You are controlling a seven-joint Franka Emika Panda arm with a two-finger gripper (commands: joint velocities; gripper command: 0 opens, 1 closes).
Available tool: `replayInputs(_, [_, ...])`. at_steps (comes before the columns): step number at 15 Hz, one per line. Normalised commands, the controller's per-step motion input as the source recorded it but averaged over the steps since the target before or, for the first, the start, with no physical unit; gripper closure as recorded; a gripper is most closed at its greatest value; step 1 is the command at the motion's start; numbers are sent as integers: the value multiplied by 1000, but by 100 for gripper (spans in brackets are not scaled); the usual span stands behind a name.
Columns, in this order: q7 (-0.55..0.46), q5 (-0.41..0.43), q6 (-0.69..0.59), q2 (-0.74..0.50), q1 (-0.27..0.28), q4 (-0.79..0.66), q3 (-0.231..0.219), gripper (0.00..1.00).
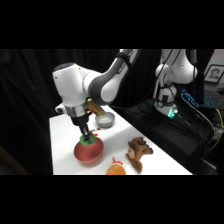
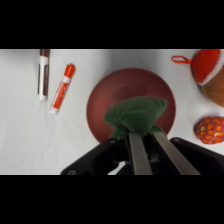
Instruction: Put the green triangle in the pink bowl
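Gripper clamped on green triangle, held directly above pink bowl interior. Judged best: lowered slightly toward bowl centre, released only when well inside rim, kept clear of markers beside bowl.

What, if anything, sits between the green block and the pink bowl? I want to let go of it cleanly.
Nothing visible does. The hand holds the green block right over the pink bowl, whose inside looks bare. The two markers and the toys lie outside its rim.
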Motion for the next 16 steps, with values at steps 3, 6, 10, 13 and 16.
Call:
replayInputs(3, [-90, 124, 189, 224, -50, 202, 42, 94])
replayInputs(6, [-62, 93, 164, 216, -37, 210, 21, 95])
replayInputs(10, [-55, 93, 86, 199, -39, 226, 12, 90])
replayInputs(13, [-53, 103, 25, 143, -38, 201, 15, 54])
replayInputs(16, [-70, 112, 2, 98, -41, 171, 26, 30])
